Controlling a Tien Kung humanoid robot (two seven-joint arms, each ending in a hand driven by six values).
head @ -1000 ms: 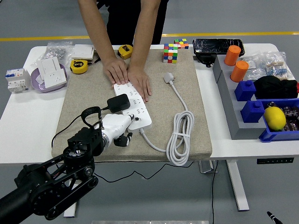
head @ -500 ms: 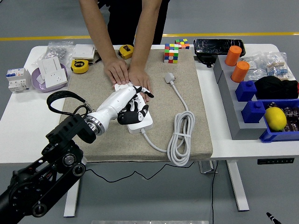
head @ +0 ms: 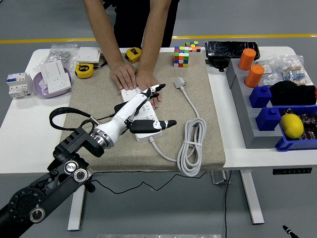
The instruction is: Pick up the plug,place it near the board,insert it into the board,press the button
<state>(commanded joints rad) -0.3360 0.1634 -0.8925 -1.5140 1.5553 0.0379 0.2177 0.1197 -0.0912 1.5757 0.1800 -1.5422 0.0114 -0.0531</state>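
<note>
The left hand (head: 141,110) lies over the white power strip (head: 143,130) on the beige mat (head: 89,89), fingers spread wide and holding nothing. A person's hands (head: 134,79) press the strip's far end. The white plug (head: 179,82) lies beside it, apart.

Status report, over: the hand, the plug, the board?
Left hand open, fingers spread over power strip. Black plug sits on strip under the palm. Person's hands press strip's far end. Right hand not in view.
</note>
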